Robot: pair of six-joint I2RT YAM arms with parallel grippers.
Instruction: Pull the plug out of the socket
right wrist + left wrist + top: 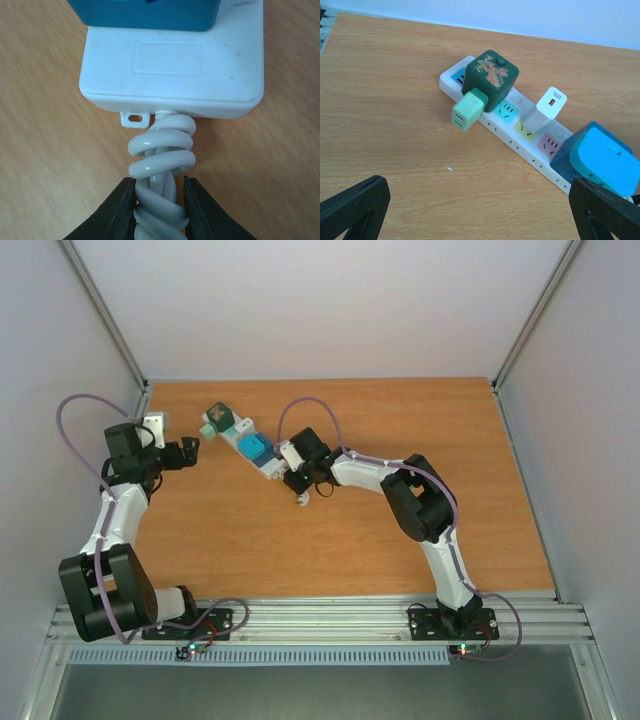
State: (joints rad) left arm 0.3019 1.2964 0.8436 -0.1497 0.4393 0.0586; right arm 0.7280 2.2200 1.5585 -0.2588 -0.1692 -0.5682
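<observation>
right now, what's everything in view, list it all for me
power strip: 1, white with pastel outlets, lying diagonally on the table
green cube plug: 1, dark green, at the strip's far-left end
adapter: 1, light green, on the green cube's side
charger: 1, white, mid-strip
blue cube plug: 1, blue, near the cord end
curly cord: 1, white, at the strip's end
table: 1, wooden
left gripper: 1, black, open, facing the green end
right gripper: 1, black, shut on the curly cord
</observation>
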